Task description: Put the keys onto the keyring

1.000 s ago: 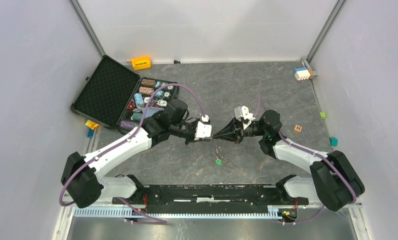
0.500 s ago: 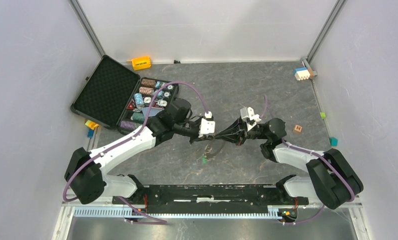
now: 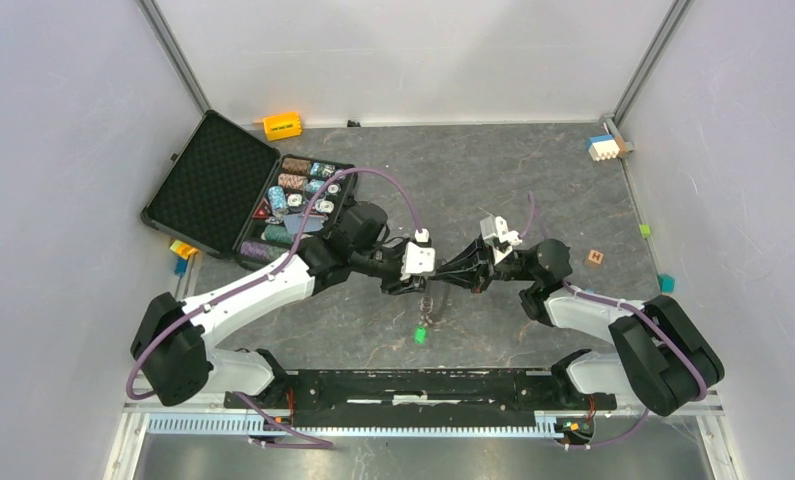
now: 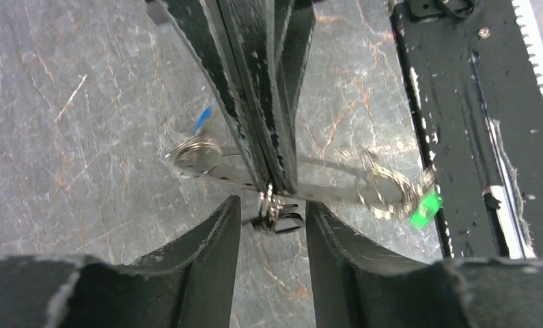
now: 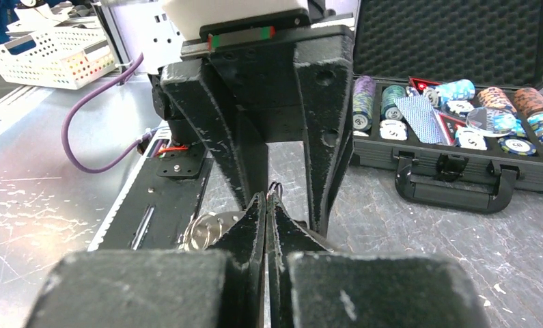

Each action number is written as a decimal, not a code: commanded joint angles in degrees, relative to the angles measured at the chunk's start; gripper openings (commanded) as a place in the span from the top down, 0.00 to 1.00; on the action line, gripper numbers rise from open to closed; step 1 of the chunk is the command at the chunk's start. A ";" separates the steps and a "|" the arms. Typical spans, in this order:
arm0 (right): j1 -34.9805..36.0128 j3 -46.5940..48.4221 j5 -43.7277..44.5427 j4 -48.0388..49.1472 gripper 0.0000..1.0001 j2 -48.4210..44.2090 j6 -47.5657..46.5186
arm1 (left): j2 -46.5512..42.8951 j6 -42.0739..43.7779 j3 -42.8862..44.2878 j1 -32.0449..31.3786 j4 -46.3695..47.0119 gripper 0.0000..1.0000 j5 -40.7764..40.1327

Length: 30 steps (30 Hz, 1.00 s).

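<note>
My right gripper (image 3: 445,274) is shut on the keyring (image 4: 337,186), which is held edge-on in the air and looks like a flat grey metal strip. The right gripper's tips (image 5: 267,199) pinch its middle, and a small wire loop (image 5: 275,186) sticks out past them. Split rings and the green key (image 4: 425,208) hang from one end, the blue key (image 4: 201,117) near the other. The green key (image 3: 420,335) dangles below both grippers. My left gripper (image 4: 272,210) is open, its fingers (image 5: 321,130) either side of the right tips. A small dark piece (image 4: 282,222) sits between them.
An open black case of poker chips (image 3: 298,200) lies at the back left, close behind the left arm. Toy blocks lie at the edges: orange (image 3: 282,124), white and blue (image 3: 602,147), a wooden cube (image 3: 594,257). The black base rail (image 3: 423,385) runs along the near edge.
Both grippers have barely moved, still tip to tip. The left gripper has opened around the right tips. The hanging green key swung left, then back and lower.
</note>
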 commanded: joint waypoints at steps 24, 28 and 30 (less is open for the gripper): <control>-0.74 1.94 -1.58 -2.98 1.00 -1.37 -5.68 | -2.41 4.91 10.13 0.23 -11.82 0.53 -0.80; -0.74 2.02 -1.58 -3.04 1.00 -1.47 -5.54 | -0.64 4.91 11.26 0.23 -13.17 0.63 0.88; -0.81 1.96 -1.53 -3.35 1.00 -1.59 -5.78 | -0.44 4.91 11.07 0.25 -13.21 0.66 1.21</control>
